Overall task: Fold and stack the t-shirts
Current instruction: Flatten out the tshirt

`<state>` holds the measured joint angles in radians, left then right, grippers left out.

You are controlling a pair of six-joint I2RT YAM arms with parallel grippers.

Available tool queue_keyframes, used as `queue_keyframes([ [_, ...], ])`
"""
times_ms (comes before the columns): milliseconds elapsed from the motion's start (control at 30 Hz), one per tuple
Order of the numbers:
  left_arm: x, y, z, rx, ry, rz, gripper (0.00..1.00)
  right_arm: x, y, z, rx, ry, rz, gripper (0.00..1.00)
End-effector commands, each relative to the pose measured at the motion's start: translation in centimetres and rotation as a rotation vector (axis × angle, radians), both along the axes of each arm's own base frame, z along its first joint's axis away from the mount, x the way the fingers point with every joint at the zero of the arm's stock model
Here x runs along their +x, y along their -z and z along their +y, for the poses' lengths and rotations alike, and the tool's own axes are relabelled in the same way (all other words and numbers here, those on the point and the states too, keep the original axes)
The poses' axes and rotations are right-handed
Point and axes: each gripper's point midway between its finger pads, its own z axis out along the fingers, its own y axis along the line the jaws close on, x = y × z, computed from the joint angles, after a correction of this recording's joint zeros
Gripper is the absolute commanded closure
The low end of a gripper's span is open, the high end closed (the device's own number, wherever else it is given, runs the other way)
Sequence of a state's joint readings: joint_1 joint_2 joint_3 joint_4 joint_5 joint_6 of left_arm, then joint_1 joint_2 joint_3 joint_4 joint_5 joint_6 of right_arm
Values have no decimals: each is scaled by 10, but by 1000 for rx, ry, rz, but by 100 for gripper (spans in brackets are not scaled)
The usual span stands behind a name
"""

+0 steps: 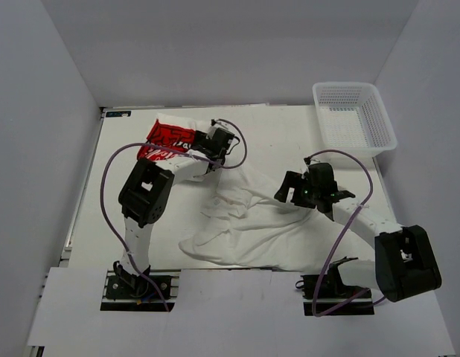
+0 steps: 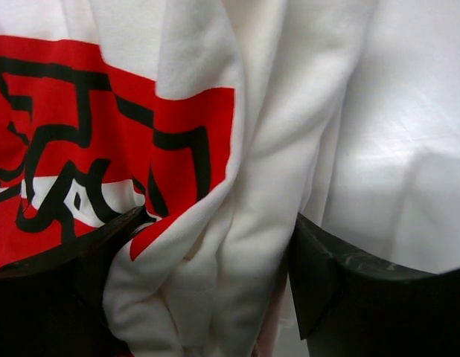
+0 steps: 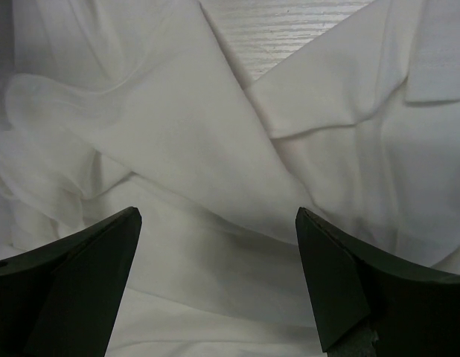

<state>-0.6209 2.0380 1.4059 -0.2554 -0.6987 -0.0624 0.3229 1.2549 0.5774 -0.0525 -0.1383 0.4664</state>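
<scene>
My left end effector (image 2: 215, 223): jaws wide, straddling a bunched fold of red-printed t-shirt (image 2: 81, 141), far-left bench (image 1: 289, 134). My right end effector (image 3: 219, 216): jaws wide, empty, over plain white t-shirt (image 3: 178, 134), mid-bench.

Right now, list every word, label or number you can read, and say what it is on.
No text can be read in any view.
printed t-shirt: lettering in the red print, creased and cropped, unreadable.
dark sticker at the far left edge: too small to read.
plain white t-shirt: no text shows.

White table (image 1: 289, 126), plain grey walls (image 1: 215, 44).
</scene>
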Motion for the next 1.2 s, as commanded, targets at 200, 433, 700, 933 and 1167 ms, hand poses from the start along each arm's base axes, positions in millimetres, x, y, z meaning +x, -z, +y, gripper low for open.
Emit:
queue_keyframes([
  [200, 58, 56, 114, 33, -222, 10, 24, 22, 3, 10, 4, -16, -25, 10],
  [433, 120, 60, 166, 149, -108, -14, 27, 35, 6, 23, 28, -58, -8, 10],
  [700, 175, 60, 210, 153, -106, -60, 27, 43, -3, 31, 51, -72, -56, 10],
  [933, 195, -4, 223, 161, -173, -171, 3, 48, -17, 34, 34, -100, -108, 10],
  [1167, 159, -106, 175, 2, -193, -195, 0, 42, -32, 24, -19, -73, -138, 10],
])
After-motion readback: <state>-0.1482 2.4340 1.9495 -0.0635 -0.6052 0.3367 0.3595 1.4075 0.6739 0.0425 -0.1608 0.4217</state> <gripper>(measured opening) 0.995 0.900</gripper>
